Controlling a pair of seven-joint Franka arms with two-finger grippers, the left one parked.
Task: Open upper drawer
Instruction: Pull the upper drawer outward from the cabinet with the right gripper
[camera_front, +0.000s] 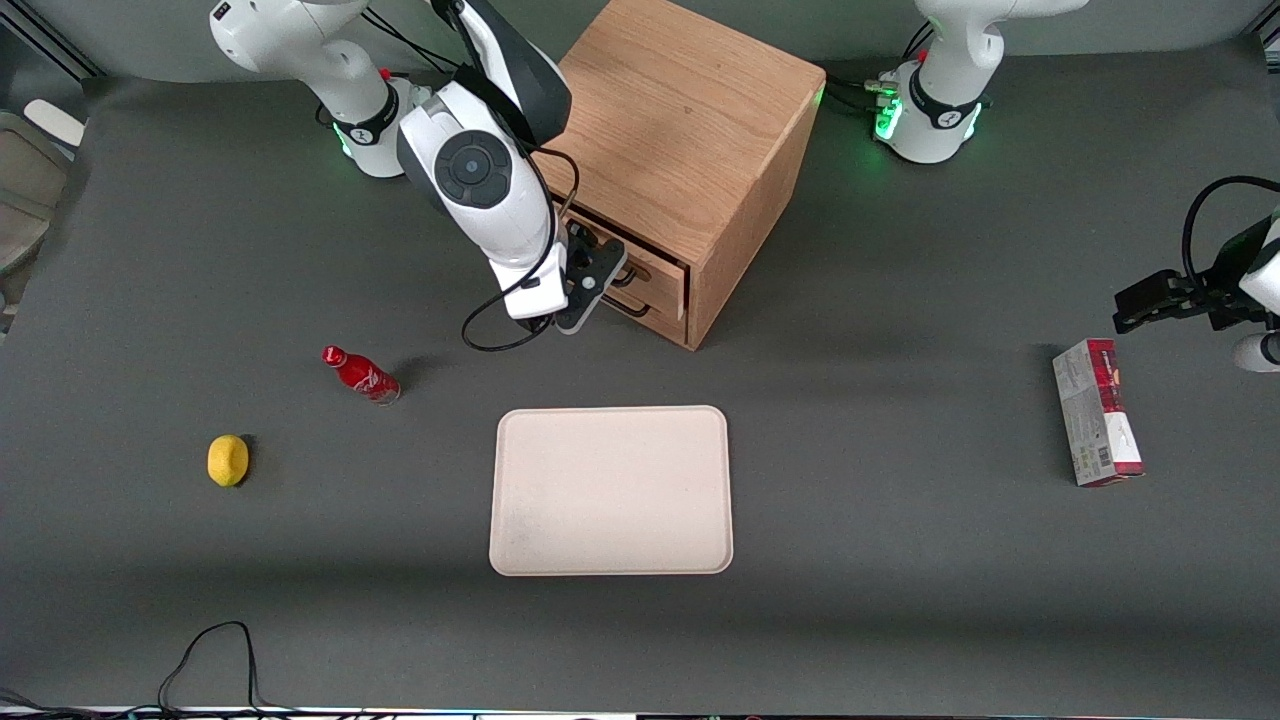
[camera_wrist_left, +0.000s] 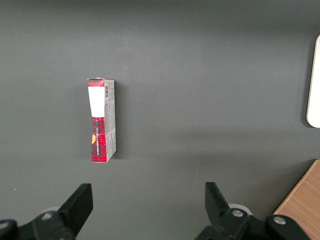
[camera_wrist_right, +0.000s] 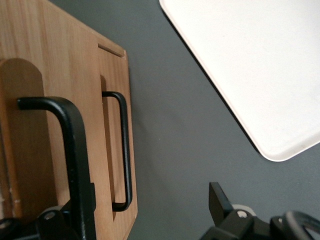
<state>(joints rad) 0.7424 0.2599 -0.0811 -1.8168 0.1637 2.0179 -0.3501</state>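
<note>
Now the black two-finger gripper sits open at the oak cabinet's upper drawer, straddling its long dark bar handle.

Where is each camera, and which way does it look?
Front view: high up, facing both arms, the oak cabinet and beige tray.
Left wrist view: on the parked arm, looking down at the red-and-white box.
Right wrist view: on the working arm; its tool sits at the upper drawer's dark bar handle.
All three show the tray.

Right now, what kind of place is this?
Likely a robot lab tabletop: a grey mat, an oak cabinet, a tray, and the gripper at the upper drawer handle.
</note>
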